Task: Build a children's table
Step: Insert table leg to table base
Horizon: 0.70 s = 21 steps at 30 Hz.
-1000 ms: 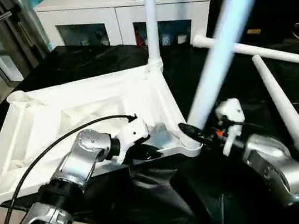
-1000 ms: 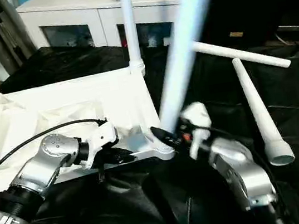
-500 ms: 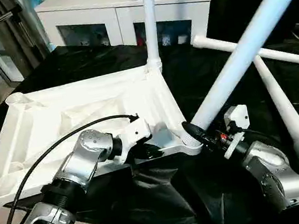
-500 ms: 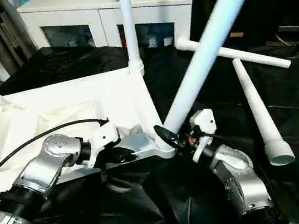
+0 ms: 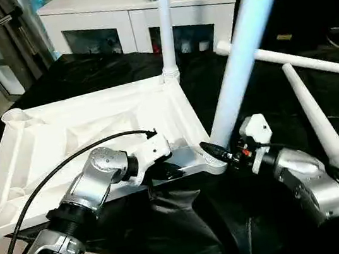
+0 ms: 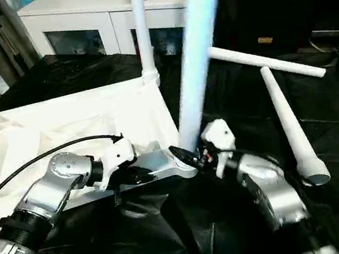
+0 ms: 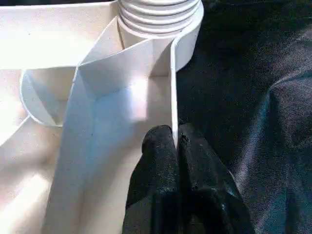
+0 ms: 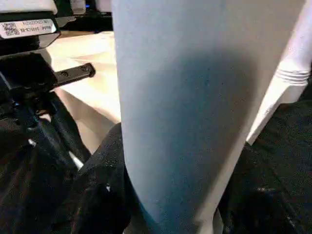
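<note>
The white tabletop (image 5: 80,124) lies underside up on the black cloth. One white leg (image 5: 165,25) stands upright in its far corner socket. My right gripper (image 5: 222,152) is shut on the base of a second leg (image 5: 240,46), which sits at the near right corner socket (image 5: 213,162) and leans slightly right. In the right wrist view this leg (image 8: 185,97) runs between the black fingers (image 8: 105,180). My left gripper (image 5: 175,172) is shut on the tabletop's thin front rim (image 7: 172,87), just left of that socket.
Two loose white legs lie on the cloth at the right, one (image 5: 287,61) crosswise and one (image 5: 318,120) pointing toward me. A white glass-door cabinet (image 5: 139,7) stands behind the table. The cloth hangs over the near table edge (image 5: 191,226).
The leg in my right gripper has tilted a little toward upright but still leans right, its base staying at the corner socket. My left gripper has kept its hold on the rim.
</note>
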{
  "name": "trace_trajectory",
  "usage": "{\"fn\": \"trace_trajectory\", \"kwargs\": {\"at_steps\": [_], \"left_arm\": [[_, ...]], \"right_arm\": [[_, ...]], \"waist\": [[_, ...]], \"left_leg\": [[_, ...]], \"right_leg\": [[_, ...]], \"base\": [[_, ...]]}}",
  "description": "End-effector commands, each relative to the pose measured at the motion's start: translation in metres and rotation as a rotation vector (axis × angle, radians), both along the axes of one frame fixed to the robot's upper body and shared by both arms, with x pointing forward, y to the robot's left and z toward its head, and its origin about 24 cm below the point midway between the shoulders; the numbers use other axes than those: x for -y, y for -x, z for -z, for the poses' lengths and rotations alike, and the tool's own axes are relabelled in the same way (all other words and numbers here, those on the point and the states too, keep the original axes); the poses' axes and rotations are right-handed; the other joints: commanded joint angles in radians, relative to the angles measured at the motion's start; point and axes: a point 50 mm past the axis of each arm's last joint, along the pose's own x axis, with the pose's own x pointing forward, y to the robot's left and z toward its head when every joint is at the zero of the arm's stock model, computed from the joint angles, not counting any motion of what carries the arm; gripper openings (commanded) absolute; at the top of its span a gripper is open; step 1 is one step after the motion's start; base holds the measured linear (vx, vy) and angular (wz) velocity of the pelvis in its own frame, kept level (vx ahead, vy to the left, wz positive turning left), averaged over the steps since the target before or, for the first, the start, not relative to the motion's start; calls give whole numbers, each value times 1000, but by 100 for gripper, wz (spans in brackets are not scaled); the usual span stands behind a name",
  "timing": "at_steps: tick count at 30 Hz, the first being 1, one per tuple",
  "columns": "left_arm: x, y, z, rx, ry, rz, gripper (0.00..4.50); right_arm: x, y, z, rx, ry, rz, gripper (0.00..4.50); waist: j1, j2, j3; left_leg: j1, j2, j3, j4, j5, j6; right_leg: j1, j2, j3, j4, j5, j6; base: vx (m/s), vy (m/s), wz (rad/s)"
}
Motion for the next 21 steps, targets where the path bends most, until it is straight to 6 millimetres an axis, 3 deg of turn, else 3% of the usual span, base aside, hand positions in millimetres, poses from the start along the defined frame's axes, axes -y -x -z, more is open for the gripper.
{"fn": "trace_trajectory", "kwargs": {"at_steps": [1, 7, 13, 21], "left_arm": [[1, 3, -4, 3, 21, 53, 0], [1, 5, -5, 1, 12, 65, 0], [-1, 5, -8, 10, -4, 96, 0], [0, 8, -18, 26, 56, 186, 0]], "right_arm": [[7, 9, 35, -214, 50, 0, 192], [5, 10, 37, -249, 72, -111, 192], [7, 16, 37, -267, 128, -226, 192], [12, 28, 37, -294, 162, -352, 192]], "waist": [[-4, -1, -55], [-12, 2, -59], [-9, -1, -64], [-4, -1, -65]], "left_leg": [[16, 10, -4, -80, -368, 3], [16, 11, -4, -79, -369, 3], [17, 13, -1, -77, -312, 28], [17, 16, 0, -78, -310, 39]], "right_leg": [[34, -33, 23, -94, -303, -203], [37, -32, 22, -91, -237, -228], [43, -32, 20, -85, -144, -257], [46, -33, 19, -85, -127, -265]], "base": [[0, 0, 0], [0, 0, 0], [0, 0, 0], [0, 0, 0]]}}
